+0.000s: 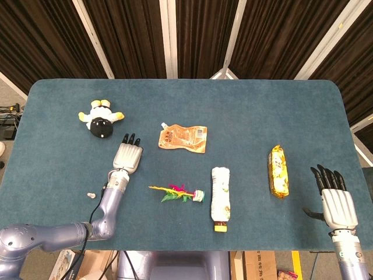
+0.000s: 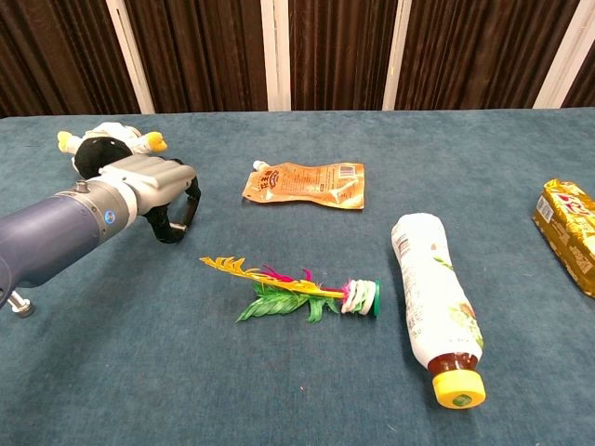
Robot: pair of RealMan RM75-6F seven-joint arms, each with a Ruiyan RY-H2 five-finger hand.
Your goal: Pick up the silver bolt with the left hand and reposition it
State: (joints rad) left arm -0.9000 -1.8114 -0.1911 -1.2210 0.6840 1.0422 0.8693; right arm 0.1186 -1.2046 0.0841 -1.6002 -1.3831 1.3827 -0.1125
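Note:
The silver bolt lies on the blue table cloth near the front left edge; in the chest view the bolt shows just under my left forearm. My left hand hovers further in and to the right of the bolt, apart from it. In the chest view the left hand has its fingers bent downward with a small silver piece between them. At the front right corner my right hand hovers, fingers spread and empty; the chest view does not show it.
A plush toy lies beyond the left hand. An orange pouch, a feathered shuttlecock, a lying bottle with a yellow cap and a yellow snack pack spread across the middle and right.

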